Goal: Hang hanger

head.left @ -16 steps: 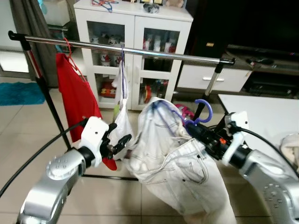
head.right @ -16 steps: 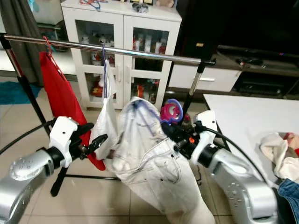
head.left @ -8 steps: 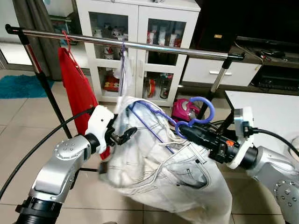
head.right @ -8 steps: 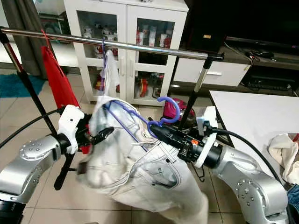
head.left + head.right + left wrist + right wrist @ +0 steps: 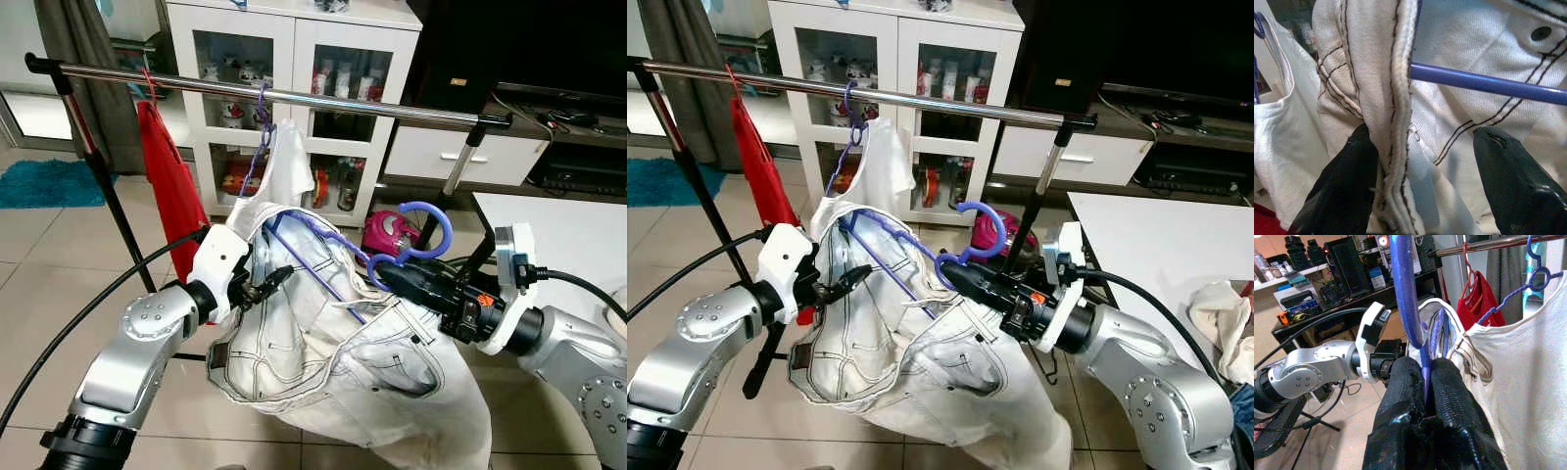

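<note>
Left eye view: our right gripper [image 5: 384, 274] reaches left, clamping the hanger [image 5: 411, 245]; our left gripper [image 5: 266, 284], fingers parted, straddles the jeans' [image 5: 333, 362] waistband below the rail [image 5: 294, 96].

Even indoor light fills the head views, bright and without hard shadows. The white jeans [image 5: 333, 343] are sharp there, seams crisp. The steel rail [image 5: 294, 95] carries a thin glare line, and the cabinet [image 5: 294, 59] glass shows pale reflections. The far upper right is dark. In the left wrist view the black fingers [image 5: 1344, 181] are close and soft, faintly glossy. In the right wrist view the fingers [image 5: 1449, 401] show speckled highlights; the background shelves look warm and slightly hazy.
</note>
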### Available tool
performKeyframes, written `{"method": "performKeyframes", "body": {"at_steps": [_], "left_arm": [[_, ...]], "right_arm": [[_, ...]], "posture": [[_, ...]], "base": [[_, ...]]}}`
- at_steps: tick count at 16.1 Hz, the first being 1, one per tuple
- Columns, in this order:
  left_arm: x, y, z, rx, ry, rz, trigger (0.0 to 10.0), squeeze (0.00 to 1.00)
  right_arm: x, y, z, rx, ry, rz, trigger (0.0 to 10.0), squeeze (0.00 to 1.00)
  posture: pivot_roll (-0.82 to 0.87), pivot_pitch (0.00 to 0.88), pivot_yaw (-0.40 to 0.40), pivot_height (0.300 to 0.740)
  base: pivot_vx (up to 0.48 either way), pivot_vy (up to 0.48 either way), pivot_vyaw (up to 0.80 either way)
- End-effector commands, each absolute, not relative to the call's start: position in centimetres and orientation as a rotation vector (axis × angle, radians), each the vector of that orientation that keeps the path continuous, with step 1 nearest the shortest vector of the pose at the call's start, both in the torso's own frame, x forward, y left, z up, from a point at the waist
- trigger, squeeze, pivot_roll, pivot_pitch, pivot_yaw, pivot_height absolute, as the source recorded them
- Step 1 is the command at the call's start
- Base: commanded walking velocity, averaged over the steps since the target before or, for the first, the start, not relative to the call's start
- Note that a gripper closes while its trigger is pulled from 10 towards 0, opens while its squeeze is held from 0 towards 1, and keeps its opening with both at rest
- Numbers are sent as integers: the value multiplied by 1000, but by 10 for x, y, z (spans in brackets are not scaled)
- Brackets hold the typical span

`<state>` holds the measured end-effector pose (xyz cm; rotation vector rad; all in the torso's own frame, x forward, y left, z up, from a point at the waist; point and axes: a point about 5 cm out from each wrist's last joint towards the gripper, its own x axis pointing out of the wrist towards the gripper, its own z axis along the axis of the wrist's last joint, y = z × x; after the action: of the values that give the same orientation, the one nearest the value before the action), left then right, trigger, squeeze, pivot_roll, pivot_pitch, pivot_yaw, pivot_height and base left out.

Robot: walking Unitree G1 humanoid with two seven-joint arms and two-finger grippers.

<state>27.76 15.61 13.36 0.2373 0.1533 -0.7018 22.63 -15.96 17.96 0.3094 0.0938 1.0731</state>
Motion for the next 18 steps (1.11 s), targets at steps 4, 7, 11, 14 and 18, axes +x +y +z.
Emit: {"method": "performKeyframes", "body": {"at_steps": [4,7,11,14,18], "left_arm": [[275,156,131,278,146,-701,0,0],[275,160,133,287,139,-690,0,0],[272,161,137,279,135,-666,0,0],[268,160,137,274,138,-668,0,0],[276,163,148,270,106,-642,0,0]], "right_arm": [[226,-161,191,286,34,1110,0,0],[229,-159,189,266,48,1123,0,0],[231,-157,190,245,62,1140,0,0],[230,-158,189,239,75,1148,0,0],[231,-159,177,163,167,1134,0,0]], "posture": [[84,0,-91,740],[91,0,-93,740],[92,0,-114,740],[92,0,-119,740],[87,0,-124,740]], "base": [[0,0,0],[0,0,0],[0,0,0],[0,0,0],[0,0,0]]}}
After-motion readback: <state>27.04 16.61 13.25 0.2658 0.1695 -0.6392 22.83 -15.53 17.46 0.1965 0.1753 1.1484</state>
